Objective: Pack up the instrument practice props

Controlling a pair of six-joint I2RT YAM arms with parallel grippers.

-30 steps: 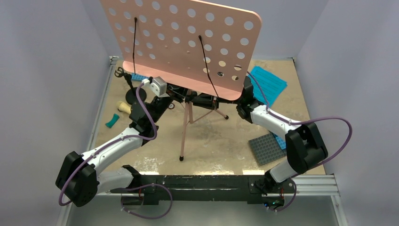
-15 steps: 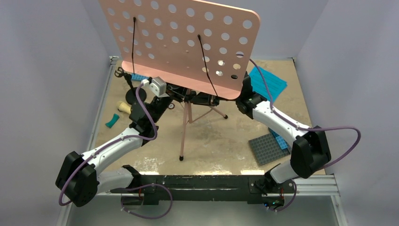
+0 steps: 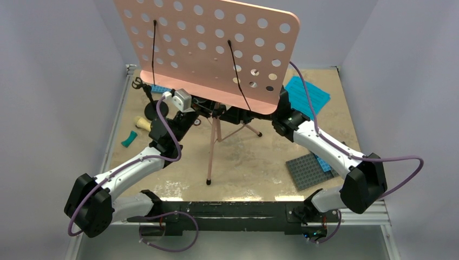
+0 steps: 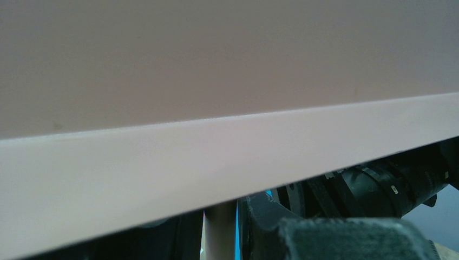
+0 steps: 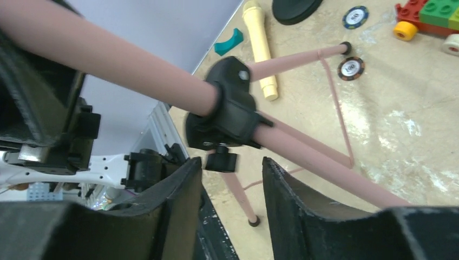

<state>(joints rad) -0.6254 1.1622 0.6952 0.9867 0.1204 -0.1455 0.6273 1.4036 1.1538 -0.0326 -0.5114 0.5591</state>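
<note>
The pink music stand (image 3: 214, 142) stands mid-table on its tripod, and its hole-dotted board (image 3: 211, 46) hides much of the far table. My left gripper (image 3: 208, 108) sits shut on the board's ledge. My right gripper (image 5: 231, 165) is open just short of the black tripod hub (image 5: 227, 114). The hub's small knob (image 5: 221, 161) lies between the fingertips, untouched. Cyan sheet-music pages (image 3: 308, 95) lie at the back right. At the left lie the cream microphone (image 5: 260, 49) and the black round mic-stand base (image 5: 295, 8).
A grey studded baseplate (image 3: 306, 171) with a blue one (image 3: 322, 163) behind it lies near my right arm. A teal piece (image 3: 129, 140) sits at the left edge. Two poker chips (image 5: 351, 67) and coloured bricks (image 5: 427, 16) lie beyond the tripod legs. Walls close three sides.
My right gripper's jaws have spread apart. The right arm's elbow has swung outward to the right and toward the near edge. The board shifted slightly left. The left arm has not moved.
</note>
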